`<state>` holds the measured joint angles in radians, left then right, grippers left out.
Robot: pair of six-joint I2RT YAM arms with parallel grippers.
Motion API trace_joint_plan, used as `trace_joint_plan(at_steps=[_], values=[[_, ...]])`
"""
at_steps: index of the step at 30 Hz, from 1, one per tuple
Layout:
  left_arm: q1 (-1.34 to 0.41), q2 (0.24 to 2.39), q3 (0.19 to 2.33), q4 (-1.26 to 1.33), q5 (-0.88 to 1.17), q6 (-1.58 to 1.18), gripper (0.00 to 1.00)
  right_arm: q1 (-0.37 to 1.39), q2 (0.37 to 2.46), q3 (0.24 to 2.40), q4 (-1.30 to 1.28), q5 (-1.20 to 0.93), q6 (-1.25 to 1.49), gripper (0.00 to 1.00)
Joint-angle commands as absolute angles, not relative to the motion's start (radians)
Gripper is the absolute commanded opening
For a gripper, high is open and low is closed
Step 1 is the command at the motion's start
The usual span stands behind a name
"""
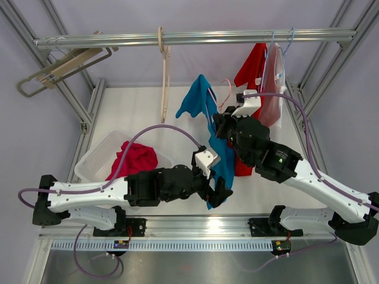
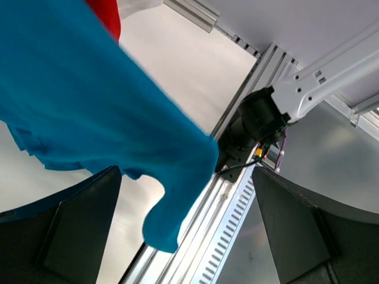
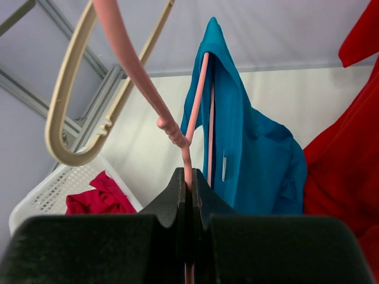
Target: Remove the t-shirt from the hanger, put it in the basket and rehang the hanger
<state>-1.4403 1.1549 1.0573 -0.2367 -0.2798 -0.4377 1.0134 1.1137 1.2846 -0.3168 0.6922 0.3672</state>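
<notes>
The blue t-shirt [image 1: 198, 103] hangs on a thin pink hanger [image 3: 139, 74], held off the rail above the table's middle. My right gripper [image 3: 190, 177] is shut on the hanger's wire just below its twisted neck; in the top view it [image 1: 220, 121] sits to the right of the shirt's upper part. One shoulder of the t-shirt [image 3: 249, 154] still drapes over the pink wire. My left gripper [image 1: 222, 192] stands open at the shirt's lower hem. In the left wrist view the hem [image 2: 172, 219] dangles between the wide-apart fingers [image 2: 77, 231] without touching them.
A white basket [image 1: 95, 163] at the left holds a red garment [image 1: 136, 160]. The rail [image 1: 177, 39] carries a beige hanger [image 1: 164, 71], wooden hangers [image 1: 65, 68] at the far left, and a red shirt [image 1: 254, 65] on the right. The red shirt's lower part hangs behind the right arm.
</notes>
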Motion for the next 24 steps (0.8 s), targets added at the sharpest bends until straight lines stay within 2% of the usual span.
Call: trace_joint_plan(at_steps=[1, 3, 4, 6, 7, 8, 15, 20, 24], values=[[-1.466, 1.201, 1.129, -0.147, -0.388, -0.436, 0.96, 1.054, 1.077, 1.328, -0.224, 0.736, 0.376, 0.00], [-1.471, 1.225, 1.135, -0.147, -0.446, -0.428, 0.89, 1.077, 1.068, 1.327, -0.224, 0.742, 0.368, 0.00], [-1.471, 1.233, 1.137, -0.138, -0.446, -0.425, 0.69, 1.078, 1.056, 1.325, -0.224, 0.745, 0.367, 0.00], [-1.473, 1.249, 1.146, -0.133, -0.425, -0.420, 0.42, 1.081, 1.045, 1.319, -0.212, 0.746, 0.362, 0.00], [-1.485, 1.264, 1.150, -0.135, -0.425, -0.417, 0.10, 1.081, 1.034, 1.315, -0.201, 0.752, 0.357, 0.00], [-1.494, 1.270, 1.154, -0.132, -0.434, -0.414, 0.00, 1.081, 1.029, 1.315, -0.187, 0.755, 0.347, 0.00], [-1.637, 1.224, 1.014, -0.124, -0.482, -0.474, 0.00, 1.052, 1.075, 1.391, -0.043, 0.793, 0.218, 0.00], [-1.695, 1.184, 0.894, -0.130, -0.517, -0.586, 0.00, 0.866, 1.126, 1.482, -0.072, 0.580, 0.310, 0.00], [-1.709, 1.157, 0.858, -0.129, -0.544, -0.612, 0.00, 0.857, 1.100, 1.479, -0.087, 0.537, 0.330, 0.00]])
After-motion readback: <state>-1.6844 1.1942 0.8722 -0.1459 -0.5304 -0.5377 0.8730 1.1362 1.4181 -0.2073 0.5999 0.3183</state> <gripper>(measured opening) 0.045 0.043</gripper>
